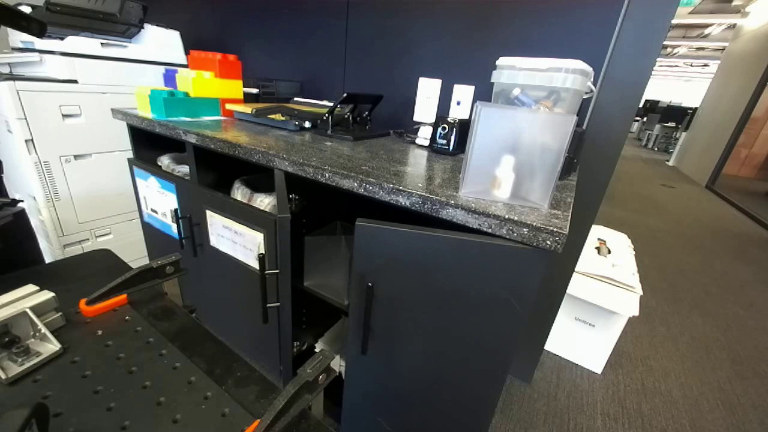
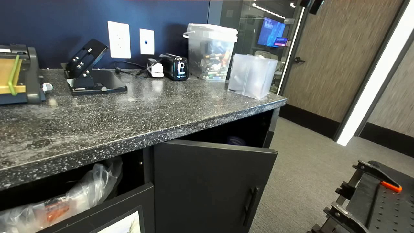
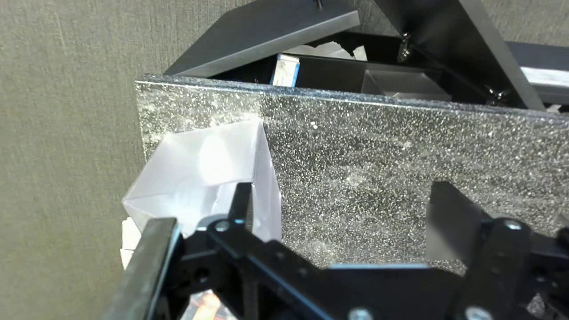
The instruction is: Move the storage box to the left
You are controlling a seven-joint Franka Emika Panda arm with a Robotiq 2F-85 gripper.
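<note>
The storage box [image 1: 519, 150] is a frosted, translucent cube-like box. It stands on the dark speckled counter, close to its right end. It also stands near that corner in an exterior view [image 2: 252, 76]. In the wrist view the box [image 3: 209, 155] is at the left, near the counter's end edge. My gripper [image 3: 343, 184] is wide open with bare counter showing between its fingers. Its left finger overlaps the box in the picture; I cannot tell whether it touches it. Two dark shapes [image 2: 316, 5] at the top edge of an exterior view may be gripper parts.
A lidded clear container [image 1: 543, 84] stands by the box. A black sharpener-like device [image 2: 174, 66], a hole punch [image 2: 93, 71] and a paper cutter [image 2: 19, 76] sit along the counter. A cabinet door [image 1: 444, 324] hangs open below. Colored blocks [image 1: 198, 84] are at the far end.
</note>
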